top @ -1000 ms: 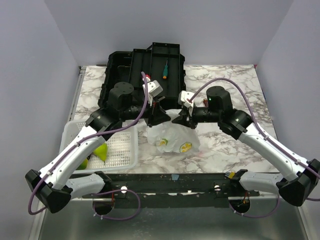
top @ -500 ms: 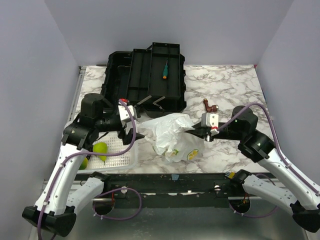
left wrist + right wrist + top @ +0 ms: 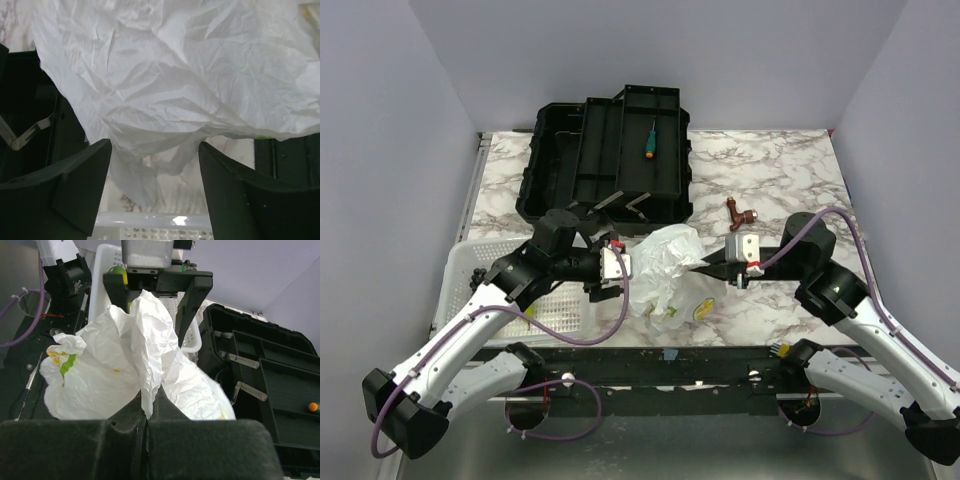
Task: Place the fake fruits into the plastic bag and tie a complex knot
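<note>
**A:** Between the pressed-together fingers of the right gripper [image 3: 148,415], a tall crumpled fold of the plastic bag [image 3: 95,380] is sitting clamped. How is that film going to handle?

**B:** I'm judging it as very light, limp and slick. It's creasing everywhere and isn't holding any shape. Whatever weight there is is probably hanging in the belly sagging below that pinch.

**A:** And the left gripper [image 3: 155,148]?

**B:** Its fingers are standing wide apart, gripping nothing. The bag is spreading just beyond the tips, and a loose flap is drooping into the gap between them. I'd be closing on a bunched ridge like that one. A single flat layer would likely be slipping out or tearing.

**A:** Where are the fake fruits [image 3: 116,271] lying?

**B:** That's hard to make out. One green one is peeking out just behind a left finger, seemingly over the white basket [image 3: 565,300], so outside the bag. Yellow-green patches are showing on the film below and beside the right fingers, but I can't tell print from fruit there.

**A:** Is a knot showing?

**B:** I'm not finding one. The handles are getting lost among the crumples, and from above the left arm is covering much of the basket.
</note>
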